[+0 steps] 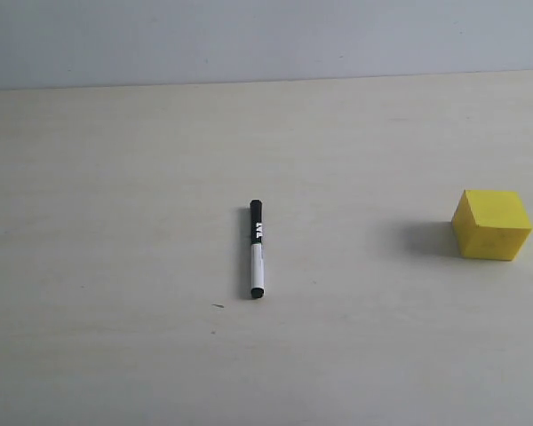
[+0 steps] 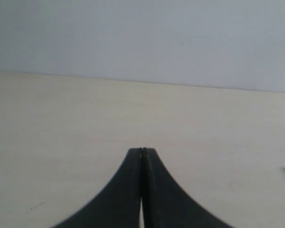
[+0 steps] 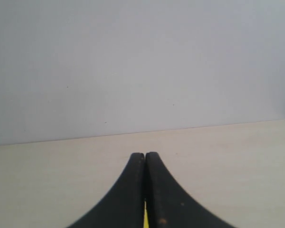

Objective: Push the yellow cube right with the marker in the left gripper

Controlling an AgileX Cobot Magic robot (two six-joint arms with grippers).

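Yellow cube (image 1: 490, 226), marker (image 1: 257, 249) apart; left gripper (image 2: 142, 151) seemingly closed.

Flat on table (image 1: 115, 222): marker (image 1: 257, 250), yellow cube (image 1: 491, 225) well apart
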